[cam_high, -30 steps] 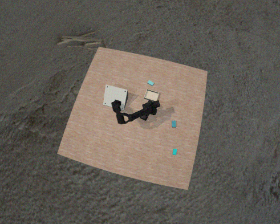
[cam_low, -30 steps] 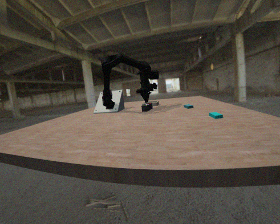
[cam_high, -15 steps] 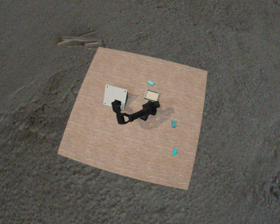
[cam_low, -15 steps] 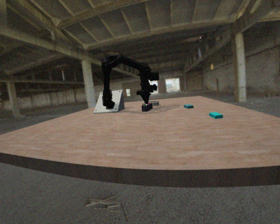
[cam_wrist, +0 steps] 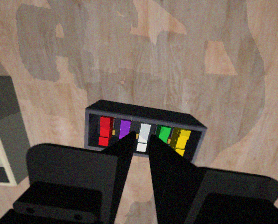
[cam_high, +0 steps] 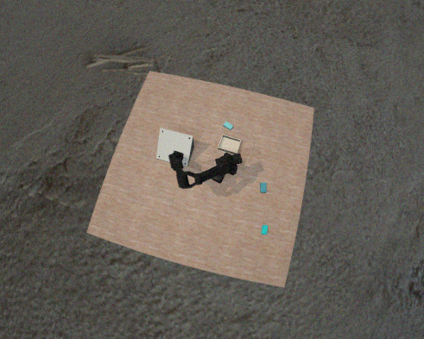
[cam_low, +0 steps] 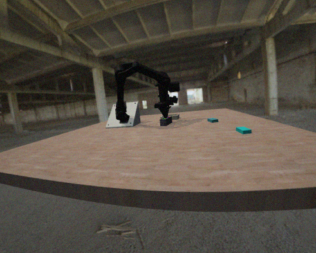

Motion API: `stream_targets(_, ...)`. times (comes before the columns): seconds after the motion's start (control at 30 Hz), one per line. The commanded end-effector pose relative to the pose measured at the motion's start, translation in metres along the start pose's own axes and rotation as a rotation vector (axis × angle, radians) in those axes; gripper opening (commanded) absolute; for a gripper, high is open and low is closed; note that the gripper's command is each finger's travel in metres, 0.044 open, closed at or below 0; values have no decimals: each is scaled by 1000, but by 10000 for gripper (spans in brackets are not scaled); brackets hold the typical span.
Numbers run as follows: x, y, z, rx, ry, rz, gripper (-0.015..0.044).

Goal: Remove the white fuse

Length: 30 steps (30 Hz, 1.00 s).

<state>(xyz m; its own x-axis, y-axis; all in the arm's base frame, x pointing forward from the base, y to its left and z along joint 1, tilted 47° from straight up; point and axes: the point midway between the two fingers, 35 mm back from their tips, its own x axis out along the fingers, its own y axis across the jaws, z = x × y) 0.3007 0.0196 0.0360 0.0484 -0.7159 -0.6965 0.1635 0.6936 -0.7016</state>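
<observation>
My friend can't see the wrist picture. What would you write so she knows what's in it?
The gripper's two black fingers, slightly apart, point at the white fuse, the middle one of five in a dark fuse block: red, purple, white, green, yellow. Part of the tray shows at the left edge.

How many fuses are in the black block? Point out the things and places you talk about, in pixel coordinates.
5. In the black rectangular fuse block point(cam_wrist: 145, 114), from left to right in the wrist view: red point(cam_wrist: 105, 130), purple point(cam_wrist: 125, 128), white point(cam_wrist: 144, 132), green point(cam_wrist: 164, 133) and yellow point(cam_wrist: 183, 138).
</observation>
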Motion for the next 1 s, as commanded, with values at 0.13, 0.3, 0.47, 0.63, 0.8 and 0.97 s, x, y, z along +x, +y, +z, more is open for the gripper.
stream_targets(0.13, 5, -1, 0, -7, -2, -7, 68)
stream_targets(0.3, 3, 0, 0, 0, 1, -1, 35)
stream_targets(0.47, 3, 0, 0, 0, 1, -1, 1)
stream_targets(0.63, 3, 0, 0, 0, 1, -1, 0)
stream_targets(0.8, 1, 0, 0, -1, 1, -1, 0)
stream_targets(0.97, -2, 0, 0, -1, 1, -1, 0)
